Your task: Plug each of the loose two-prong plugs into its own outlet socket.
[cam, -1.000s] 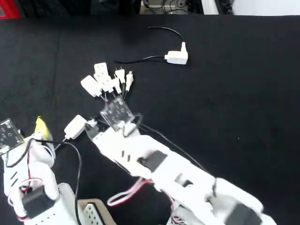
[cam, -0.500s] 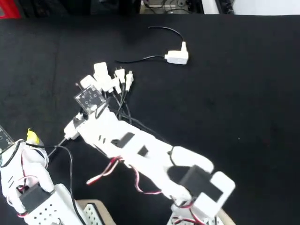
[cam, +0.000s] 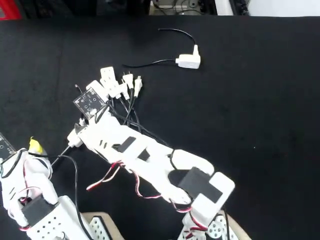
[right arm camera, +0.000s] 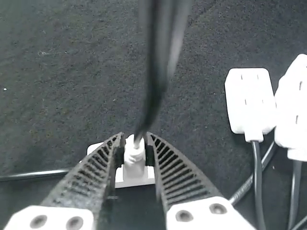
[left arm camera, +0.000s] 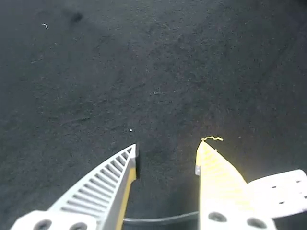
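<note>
A white two-prong plug [right arm camera: 134,173] on a black cable lies between the black fingers of my right gripper [right arm camera: 134,139], which is shut on its neck. From above, this plug [cam: 73,138] sits at the left under the right gripper [cam: 78,133]. Beyond it lies a cluster of white outlet sockets [cam: 106,81] and small plugs [cam: 133,82]; two sockets [right arm camera: 248,106] lie close beside the gripper. Another white plug [cam: 189,61] with a black cable rests farther back. My left gripper [left arm camera: 167,152] is open over bare cloth; its yellow fingertip [cam: 34,145] is near the table's left edge.
Black cables [cam: 131,107] run from the socket cluster under the right arm. One cable [left arm camera: 158,220] passes beneath the left gripper. A tan part of an arm's base mount sits at the near edge. The black table cloth [cam: 250,100] stretches to the right.
The right arm swung left and its gripper brought the white plug down over a white outlet socket. The left gripper drew back toward the left edge.
</note>
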### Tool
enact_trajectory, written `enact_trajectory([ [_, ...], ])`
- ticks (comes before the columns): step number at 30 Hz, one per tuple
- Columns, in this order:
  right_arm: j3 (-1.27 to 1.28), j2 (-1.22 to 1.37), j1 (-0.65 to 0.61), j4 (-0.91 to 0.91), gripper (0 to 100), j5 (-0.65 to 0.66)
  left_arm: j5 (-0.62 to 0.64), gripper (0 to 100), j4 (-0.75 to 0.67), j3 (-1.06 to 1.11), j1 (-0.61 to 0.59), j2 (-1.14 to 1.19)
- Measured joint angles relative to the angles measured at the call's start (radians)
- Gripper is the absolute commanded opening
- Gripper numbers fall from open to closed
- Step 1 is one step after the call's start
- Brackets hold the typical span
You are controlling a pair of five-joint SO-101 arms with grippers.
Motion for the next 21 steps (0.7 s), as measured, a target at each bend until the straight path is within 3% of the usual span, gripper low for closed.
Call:
enact_trajectory([
  [11,-0.055,0.051,0.0,0.008,1.1,0.008,0.0,21,0.0,0.014,0.0,0.0],
  [21,-0.169,0.066,0.018,0.198,1.1,0.008,0.0,21,0.0,0.014,0.0,0.0],
])
